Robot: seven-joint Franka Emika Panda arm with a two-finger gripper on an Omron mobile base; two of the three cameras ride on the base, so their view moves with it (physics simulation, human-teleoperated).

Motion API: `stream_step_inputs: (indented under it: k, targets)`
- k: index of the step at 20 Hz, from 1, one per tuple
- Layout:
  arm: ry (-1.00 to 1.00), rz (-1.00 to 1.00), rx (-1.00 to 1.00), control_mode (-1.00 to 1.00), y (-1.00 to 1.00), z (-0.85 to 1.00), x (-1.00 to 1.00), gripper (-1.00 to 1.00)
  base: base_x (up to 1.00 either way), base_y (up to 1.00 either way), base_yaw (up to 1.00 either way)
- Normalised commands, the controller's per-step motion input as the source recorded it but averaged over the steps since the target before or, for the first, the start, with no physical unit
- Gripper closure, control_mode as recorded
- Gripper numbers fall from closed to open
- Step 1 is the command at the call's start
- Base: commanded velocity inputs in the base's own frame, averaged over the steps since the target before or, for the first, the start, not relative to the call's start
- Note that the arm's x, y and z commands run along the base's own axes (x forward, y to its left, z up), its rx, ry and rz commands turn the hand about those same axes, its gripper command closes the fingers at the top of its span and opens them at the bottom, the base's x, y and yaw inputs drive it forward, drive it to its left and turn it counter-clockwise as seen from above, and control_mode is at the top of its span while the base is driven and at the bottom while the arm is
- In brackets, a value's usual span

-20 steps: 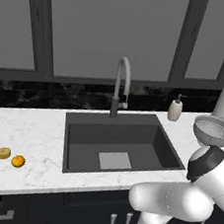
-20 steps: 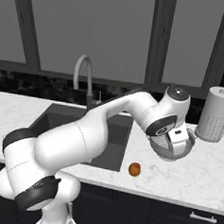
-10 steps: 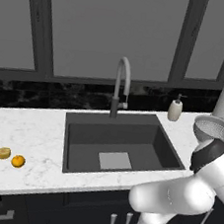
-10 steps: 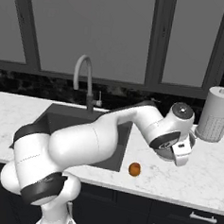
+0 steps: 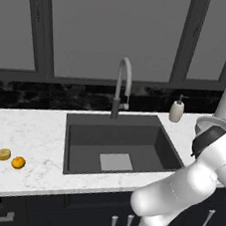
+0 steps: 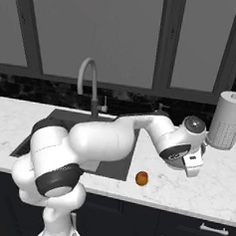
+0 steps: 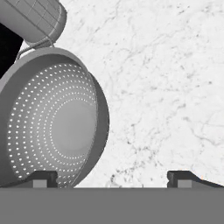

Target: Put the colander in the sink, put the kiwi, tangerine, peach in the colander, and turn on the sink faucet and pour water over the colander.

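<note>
Over colander (image 7: pixel 52 127), jaws wide, empty.
Bowl off-centre at 9 o'clock of gripper (image 7: pixel 111 177); rim under one fingertip (image 7: pixel 43 178).

This is a home kitchen. A white marble counter (image 5: pixel 37 136) holds a dark grey sink (image 5: pixel 119 143) with a tall gooseneck sink faucet (image 5: pixel 122 86) and a small soap dispenser (image 5: pixel 176 110) beside it. Dark cabinet fronts with metal handles (image 6: pixel 213 229) run below, large dark-framed windows (image 6: pixel 96 33) stand behind, and a colander (image 7: pixel 50 127) sits on the worktop.
</note>
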Motion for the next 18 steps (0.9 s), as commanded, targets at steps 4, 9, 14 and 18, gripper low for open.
stream_step_inputs:
  k: [4,9,14,18]
  targets:
    - [0.00,0.00,0.09,-1.00,-0.05,-0.25,0.47,-1.00,0.00,0.00,0.00]
    - [0.00,0.00,0.05,-1.00,0.00,-0.22,0.35,-1.00,0.00,0.00,0.00]
    - [0.00,0.00,0.01,-1.00,-0.01,-0.28,0.16,-1.00,0.00,0.00,0.00]
    - [0.00,0.00,0.00,-1.00,0.00,-0.34,0.03,-1.00,0.00,0.00,0.00]
